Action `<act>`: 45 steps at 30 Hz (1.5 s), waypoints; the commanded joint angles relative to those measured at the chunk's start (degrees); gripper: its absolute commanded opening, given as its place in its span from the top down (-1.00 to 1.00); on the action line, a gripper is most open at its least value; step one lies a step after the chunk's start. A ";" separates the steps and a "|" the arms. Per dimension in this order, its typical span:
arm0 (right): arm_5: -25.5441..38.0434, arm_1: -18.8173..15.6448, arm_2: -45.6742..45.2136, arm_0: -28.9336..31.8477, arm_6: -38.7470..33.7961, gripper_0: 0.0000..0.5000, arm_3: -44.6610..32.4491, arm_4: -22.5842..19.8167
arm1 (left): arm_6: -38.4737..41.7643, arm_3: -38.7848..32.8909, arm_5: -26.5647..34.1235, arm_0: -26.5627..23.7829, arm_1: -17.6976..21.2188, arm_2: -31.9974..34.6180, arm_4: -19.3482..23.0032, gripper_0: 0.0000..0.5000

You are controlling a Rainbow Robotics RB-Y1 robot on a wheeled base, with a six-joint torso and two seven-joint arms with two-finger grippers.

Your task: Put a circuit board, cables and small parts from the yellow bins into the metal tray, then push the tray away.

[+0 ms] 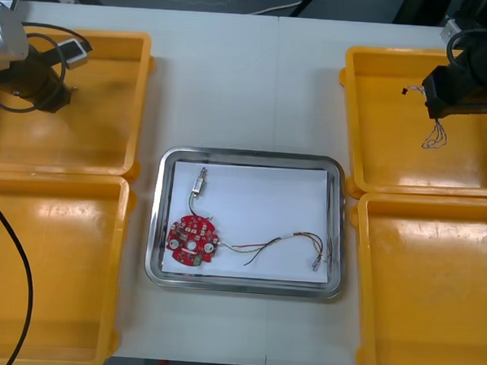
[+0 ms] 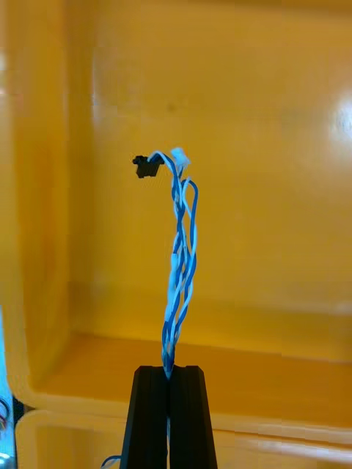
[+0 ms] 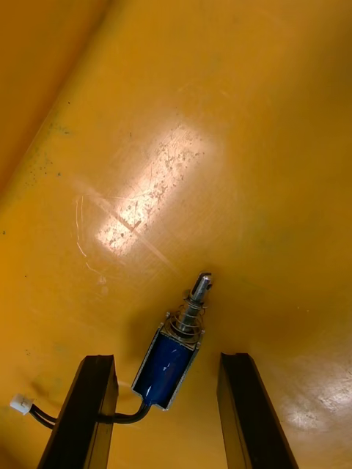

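My right gripper (image 2: 170,381) is shut on a twisted blue and white cable (image 2: 180,249), whose black connector (image 2: 142,167) hangs free over the orange bin floor. In the front view that right gripper (image 1: 434,111) hovers over the far right yellow bin (image 1: 367,156), the cable (image 1: 434,134) dangling below it. My left gripper (image 3: 167,410) is open low in the far left bin (image 1: 107,134), its fingers (image 3: 88,410) on either side of a small metal part (image 3: 172,355) with a blue body. The metal tray (image 1: 161,219) holds a red circuit board (image 1: 193,238), a small metal part (image 1: 198,183) and a thin cable (image 1: 277,241).
Two near yellow bins (image 1: 51,270) (image 1: 434,291) flank the tray. The tray is white inside. My left arm (image 1: 10,43) reaches over the far left bin.
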 commanded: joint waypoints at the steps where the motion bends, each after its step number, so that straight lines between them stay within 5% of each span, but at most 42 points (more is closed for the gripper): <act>1: 0.32 -2.50 -1.45 1.97 6.34 1.00 -9.81 -1.42 | -5.49 -0.66 -0.54 -1.93 -0.36 -0.38 -0.92 -0.50; 7: 0.32 -2.42 -1.27 6.46 12.31 1.00 -18.25 -6.78 | -5.49 -0.66 -0.63 -1.23 -0.36 -0.21 -1.00 -0.50; 10: 0.32 -2.42 -1.01 7.51 14.69 1.00 -20.53 -9.51 | -5.49 -0.66 -0.54 -0.79 -0.36 -0.21 -0.65 -0.32; 13: 0.32 -2.50 0.22 8.83 15.21 1.00 -23.17 -13.02 | -5.49 -0.66 -0.63 -0.44 -0.36 -0.21 -0.48 0.05; 20: 0.32 -3.47 7.07 8.92 15.83 1.00 -28.71 -14.52 | -5.49 -0.66 -0.80 0.09 -0.36 -0.21 -0.48 0.47; 22: 0.32 -3.47 9.36 8.92 16.53 1.00 -30.20 -14.52 | -5.49 -0.66 -1.07 0.36 -0.36 -0.21 -0.30 0.97; 35: -0.78 -1.98 20.08 9.44 26.73 1.00 -32.05 -9.95 | -5.49 -0.66 1.22 0.71 -0.10 1.46 1.72 1.00; 45: -9.66 0.57 27.99 12.43 31.91 1.00 -31.96 -4.06 | -5.49 -3.83 7.46 3.43 2.45 3.04 7.17 1.00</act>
